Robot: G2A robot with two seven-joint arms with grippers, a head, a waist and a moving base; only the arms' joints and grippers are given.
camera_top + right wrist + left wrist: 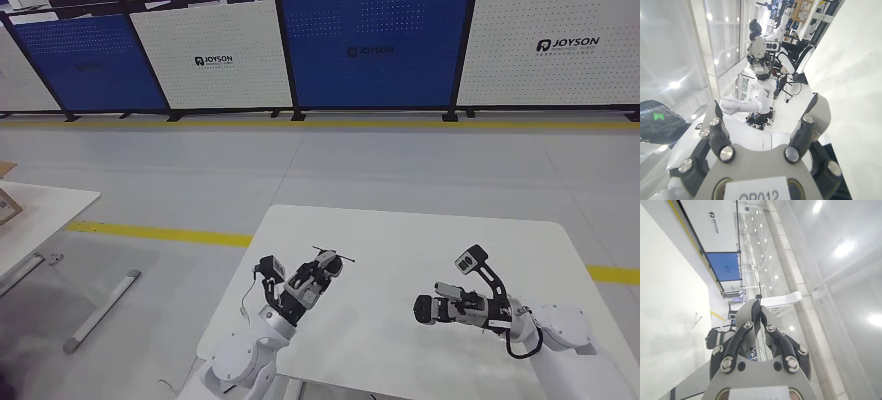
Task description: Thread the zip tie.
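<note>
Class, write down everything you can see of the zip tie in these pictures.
The zip tie is a thin, black, plastic-looking strip. It is pinched in the shut left gripper, raised off the white table, and nothing else touches it. A short, straight length juts beyond the gripper, with a small thicker bit close to it. Whether that is the head is too small to tell. It is not yet looped.

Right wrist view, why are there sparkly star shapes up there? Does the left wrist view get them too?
Right wrist view: ceiling lamps flare into starry streaks beyond the open right gripper. Left wrist view: they bloom as big white blobs beyond the left gripper, shut on the zip tie. Top view: even light on the table, no glare.
</note>
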